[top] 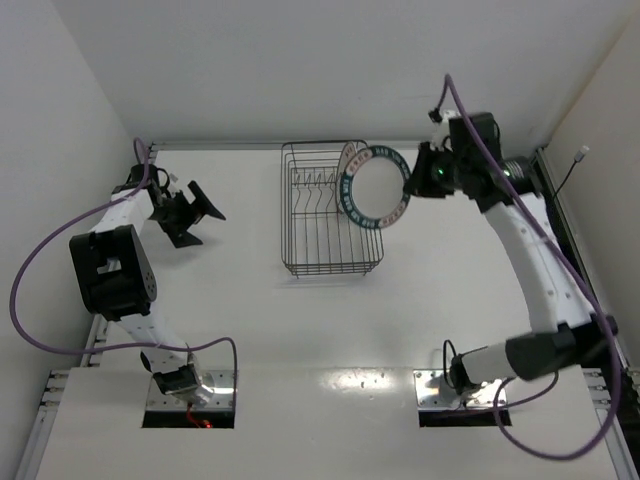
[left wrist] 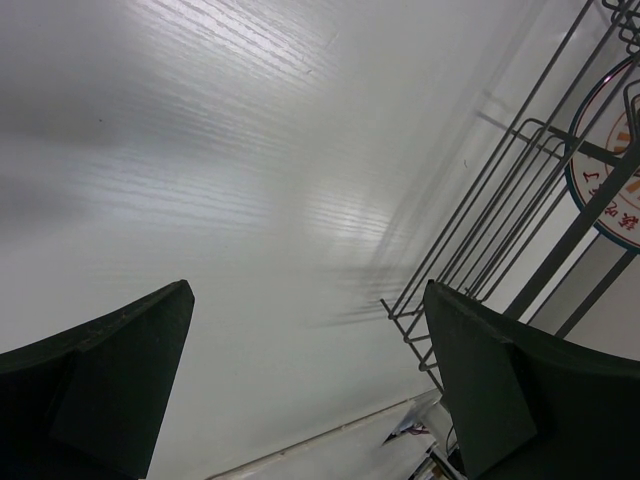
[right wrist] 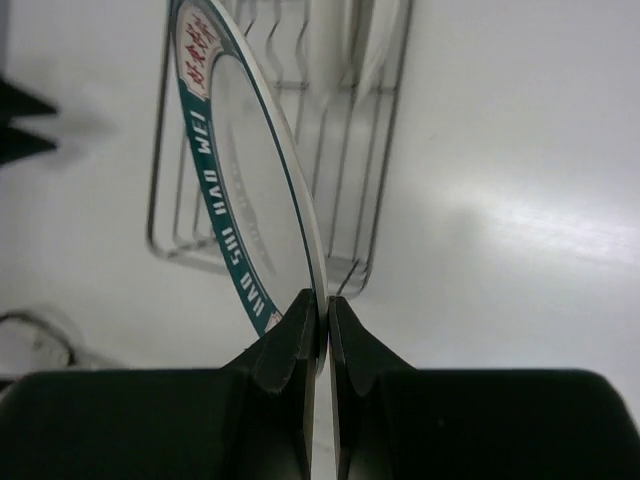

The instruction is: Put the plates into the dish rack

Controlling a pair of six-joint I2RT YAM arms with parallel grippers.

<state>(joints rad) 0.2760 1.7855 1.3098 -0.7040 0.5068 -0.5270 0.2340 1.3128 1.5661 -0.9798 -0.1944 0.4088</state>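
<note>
The dark wire dish rack [top: 322, 235] stands at the middle back of the table. My right gripper [top: 410, 183] is shut on the rim of a white plate with a teal lettered rim [top: 378, 187]. It holds this plate on edge over the rack's right side. The right wrist view shows both fingers [right wrist: 300, 335] pinching that plate [right wrist: 240, 190] above the rack [right wrist: 375, 170]. Another plate [top: 347, 158] stands upright in the rack's back part; its orange marks show in the left wrist view [left wrist: 603, 170]. My left gripper [top: 192, 212] is open, left of the rack, holding nothing [left wrist: 308, 290].
White walls close the table at the back and on both sides. The rack's near wire tines [left wrist: 500, 200] lie just right of my left gripper. Purple cables loop from both arms near the front edge.
</note>
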